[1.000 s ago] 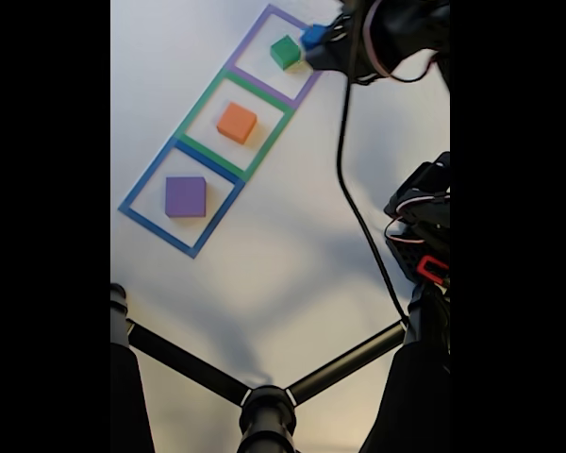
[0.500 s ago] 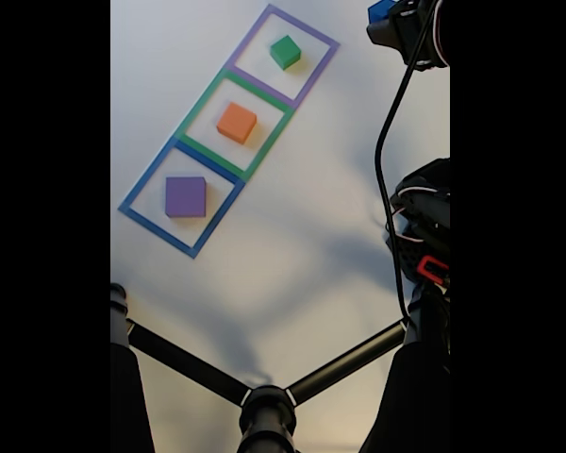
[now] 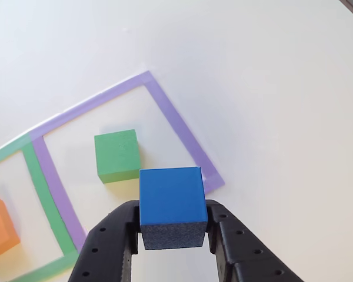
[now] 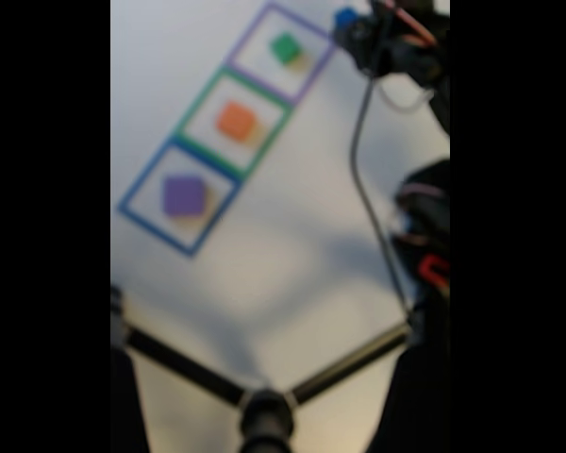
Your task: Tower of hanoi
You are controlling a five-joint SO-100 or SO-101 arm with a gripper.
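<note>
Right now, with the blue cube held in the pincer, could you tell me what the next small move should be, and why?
Probably carry the blue cube a little left in the other view and lower it onto the green block. The pincer is shut on the cube above the purple taped outline, near its corner, and the green block's top is bare, the next size up.

A plain white table (image 3: 265,88) in soft daylight, with black tripod legs (image 4: 264,401) crossing its near edge.
</note>
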